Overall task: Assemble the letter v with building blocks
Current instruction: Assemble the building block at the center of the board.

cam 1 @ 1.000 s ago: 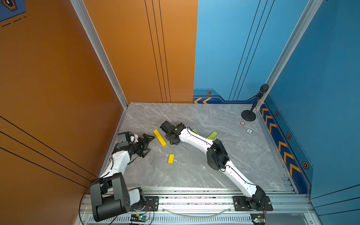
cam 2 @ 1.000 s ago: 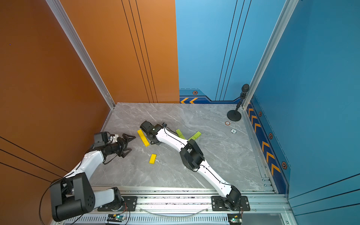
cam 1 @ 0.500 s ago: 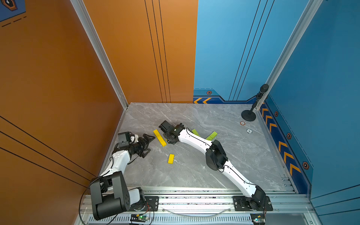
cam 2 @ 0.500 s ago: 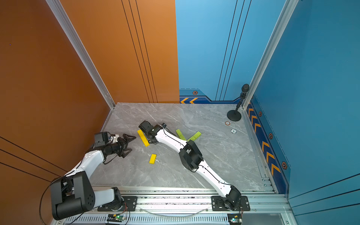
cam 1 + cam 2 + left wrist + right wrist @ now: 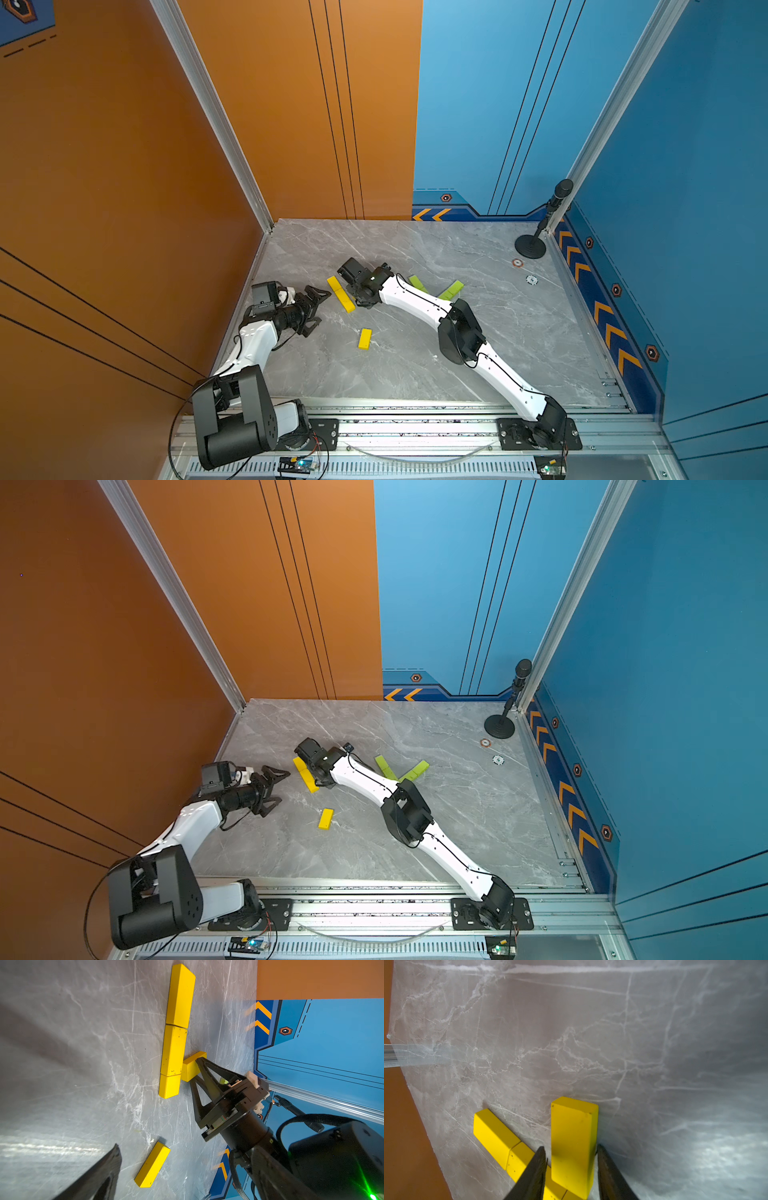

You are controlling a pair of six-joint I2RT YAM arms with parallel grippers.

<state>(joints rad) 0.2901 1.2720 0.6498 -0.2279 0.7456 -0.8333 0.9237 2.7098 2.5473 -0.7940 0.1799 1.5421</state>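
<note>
Yellow block [image 5: 574, 1126] beside yellow row [image 5: 174, 1049], right tool [image 5: 570, 1146] straddling loosely; left tool [image 5: 324, 307] spread wide.

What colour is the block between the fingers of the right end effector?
Yellow. The block shows best in the right wrist view.

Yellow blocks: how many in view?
5. A row of three lies end to end; a fourth block sits beside that row, between the fingers of the right gripper; a loose block lies apart. The right arm may hide more.
</note>
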